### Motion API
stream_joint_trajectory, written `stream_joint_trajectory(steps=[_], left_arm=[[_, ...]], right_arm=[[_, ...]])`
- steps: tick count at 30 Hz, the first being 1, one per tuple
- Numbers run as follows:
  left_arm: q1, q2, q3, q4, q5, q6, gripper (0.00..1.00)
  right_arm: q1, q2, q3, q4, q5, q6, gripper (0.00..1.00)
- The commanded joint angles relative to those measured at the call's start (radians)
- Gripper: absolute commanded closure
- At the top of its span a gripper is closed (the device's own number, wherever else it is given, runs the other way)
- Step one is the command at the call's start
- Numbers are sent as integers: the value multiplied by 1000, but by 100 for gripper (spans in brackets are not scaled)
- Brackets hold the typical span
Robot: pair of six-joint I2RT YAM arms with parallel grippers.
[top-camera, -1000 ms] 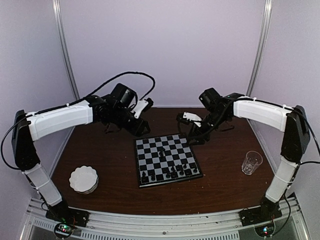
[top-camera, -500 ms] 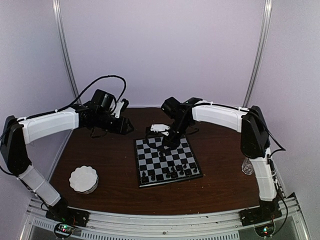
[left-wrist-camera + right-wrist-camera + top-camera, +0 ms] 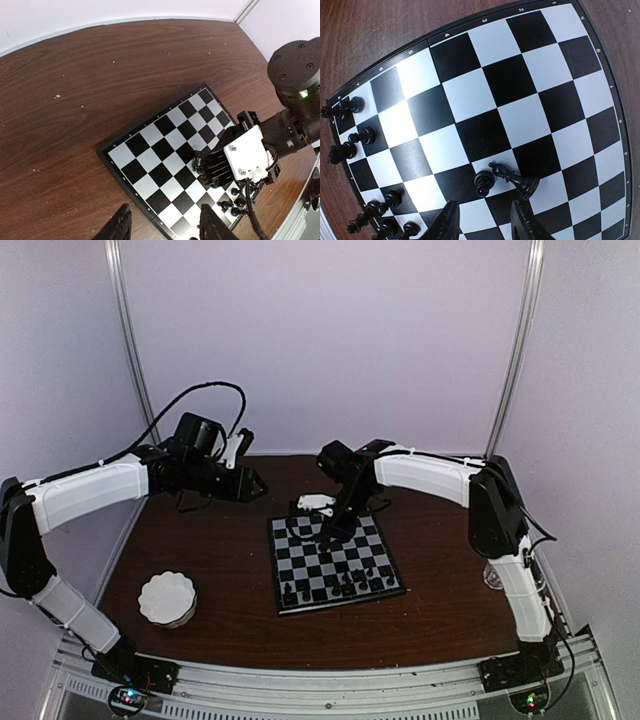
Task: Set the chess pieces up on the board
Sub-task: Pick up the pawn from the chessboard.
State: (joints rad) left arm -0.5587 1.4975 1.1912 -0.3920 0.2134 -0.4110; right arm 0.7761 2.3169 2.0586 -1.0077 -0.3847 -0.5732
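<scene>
While the right gripper hovers low over the board, both claws stand apart, empty.
Two chess pieces sit mid-board just ahead of it (side by side); the left gripper hangs off-board.

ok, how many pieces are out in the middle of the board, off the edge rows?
2: a short piece and a taller piece right beside it, both just ahead of the right gripper. Its fingers may hide others.
</scene>
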Motion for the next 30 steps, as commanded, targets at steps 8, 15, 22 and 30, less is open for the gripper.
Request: stream_joint_trajectory(steps=[8,15,22,30], left_arm=[[13,-27,-1,33,27,-6,53],[22,-31,-1,32,33,-6,53],[25,-28,-2,32,41,-5,52],[26,-31,-1,32,47,-5,52]], right_arm=[[11,54,61,-22,13,11,66],[12,76,85,-30,9,15,75],[15,76,86,-37,2,15,83],[20,82,87,-37,-1,12,85]])
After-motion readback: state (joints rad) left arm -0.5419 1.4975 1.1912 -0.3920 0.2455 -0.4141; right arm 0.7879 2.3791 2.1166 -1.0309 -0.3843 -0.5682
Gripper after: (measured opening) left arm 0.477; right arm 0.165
